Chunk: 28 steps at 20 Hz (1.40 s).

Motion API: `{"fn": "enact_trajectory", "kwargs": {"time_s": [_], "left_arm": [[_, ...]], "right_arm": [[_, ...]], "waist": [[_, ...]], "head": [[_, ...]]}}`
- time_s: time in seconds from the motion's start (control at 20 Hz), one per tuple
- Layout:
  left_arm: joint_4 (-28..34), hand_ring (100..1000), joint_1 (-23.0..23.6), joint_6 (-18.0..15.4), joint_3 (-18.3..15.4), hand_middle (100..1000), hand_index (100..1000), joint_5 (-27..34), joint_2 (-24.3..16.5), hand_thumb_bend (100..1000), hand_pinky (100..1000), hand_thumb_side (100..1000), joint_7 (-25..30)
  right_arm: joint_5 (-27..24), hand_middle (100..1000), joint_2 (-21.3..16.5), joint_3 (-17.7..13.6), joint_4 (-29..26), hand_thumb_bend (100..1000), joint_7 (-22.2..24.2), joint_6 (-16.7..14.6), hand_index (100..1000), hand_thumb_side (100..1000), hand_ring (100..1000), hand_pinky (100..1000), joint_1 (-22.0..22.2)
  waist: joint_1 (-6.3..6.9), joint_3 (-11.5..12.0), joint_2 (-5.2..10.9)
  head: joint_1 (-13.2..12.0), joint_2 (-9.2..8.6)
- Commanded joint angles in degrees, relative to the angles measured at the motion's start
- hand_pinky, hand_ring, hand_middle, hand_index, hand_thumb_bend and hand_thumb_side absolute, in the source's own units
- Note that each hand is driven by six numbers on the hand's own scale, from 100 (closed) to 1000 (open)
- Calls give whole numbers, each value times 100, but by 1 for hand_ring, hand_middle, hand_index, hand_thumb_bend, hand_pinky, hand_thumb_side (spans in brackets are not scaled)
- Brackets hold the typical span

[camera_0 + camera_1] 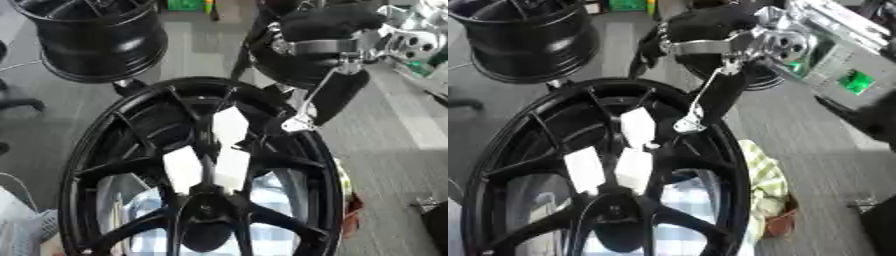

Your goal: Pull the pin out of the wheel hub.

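A large black wheel hub (206, 200) with thin spokes lies flat and fills the lower left of both views. My right hand (339, 92) comes down from the upper right, black below a silver wrist band (319, 47). It hangs at the rim's upper right edge. A slim silver piece (689, 124) runs from the hand down to the rim there, and I cannot tell whether it is the pin or part of the hand. My left hand shows in no view.
A second black wheel rim (96, 35) stands at the upper left behind the hub. Silver machinery with green parts (815, 45) is at the upper right. A green and white cloth (765, 182) lies beside the hub on grey floor.
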<state>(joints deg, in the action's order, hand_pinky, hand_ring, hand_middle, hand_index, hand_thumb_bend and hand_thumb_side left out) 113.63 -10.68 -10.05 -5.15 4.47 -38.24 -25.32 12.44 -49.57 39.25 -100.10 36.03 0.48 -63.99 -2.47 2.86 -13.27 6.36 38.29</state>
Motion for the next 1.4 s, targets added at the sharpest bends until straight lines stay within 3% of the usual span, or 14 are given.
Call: {"fn": "enact_trajectory", "kwargs": {"time_s": [0.05, 0.35, 0.65, 1.4], "left_arm": [[96, 872, -42, 5, -38, 734, 882, 20, -116, 306, 768, 733, 2], [96, 872, -47, 3, -53, 734, 882, 21, -112, 308, 769, 730, -15], [96, 873, -52, 0, -65, 735, 882, 22, -104, 310, 769, 728, -22], [96, 873, -90, -2, -65, 736, 882, 35, -71, 309, 769, 730, -26]], "right_arm": [[-41, 778, 106, -140, 246, 458, 315, -62, 839, 315, 829, 857, -175], [-146, 778, 335, -224, 498, 475, 922, -179, 847, 298, 829, 858, -313], [-241, 780, 497, -388, 727, 483, 1513, -127, 852, 312, 828, 856, -392], [-240, 782, 863, -383, 1216, 483, 1594, -4, 859, 343, 822, 849, -450]], "waist": [[37, 1, 97], [29, 12, 120], [22, 42, 118], [-16, 118, 100]], "head": [[31, 52], [58, 193], [68, 214], [108, 194]]}}
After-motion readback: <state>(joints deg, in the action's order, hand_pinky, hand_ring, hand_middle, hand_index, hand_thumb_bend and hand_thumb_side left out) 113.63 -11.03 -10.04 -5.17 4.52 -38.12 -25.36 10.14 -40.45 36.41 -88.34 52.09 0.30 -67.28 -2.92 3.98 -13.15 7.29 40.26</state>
